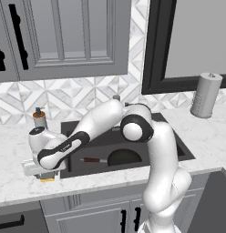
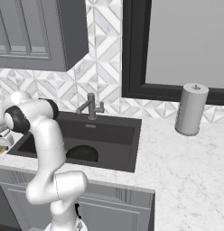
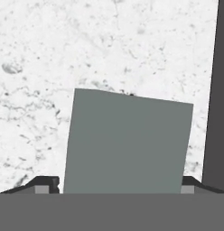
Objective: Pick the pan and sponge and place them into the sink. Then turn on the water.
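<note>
My gripper spread wide around the sponge (green top up), on the counter by the sink's left edge, pan inside.

pan: black, in sink | sponge: green top up, on counter left of sink

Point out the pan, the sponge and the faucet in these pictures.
pan [image 1: 125, 157]: left base view, on its black round body inside the sink.
sponge [image 3: 127, 144]: hand view, on its green top face, between the hand's fingertips.
faucet [image 2: 91, 106]: right base view, on its upright grey stem behind the basin.
</note>
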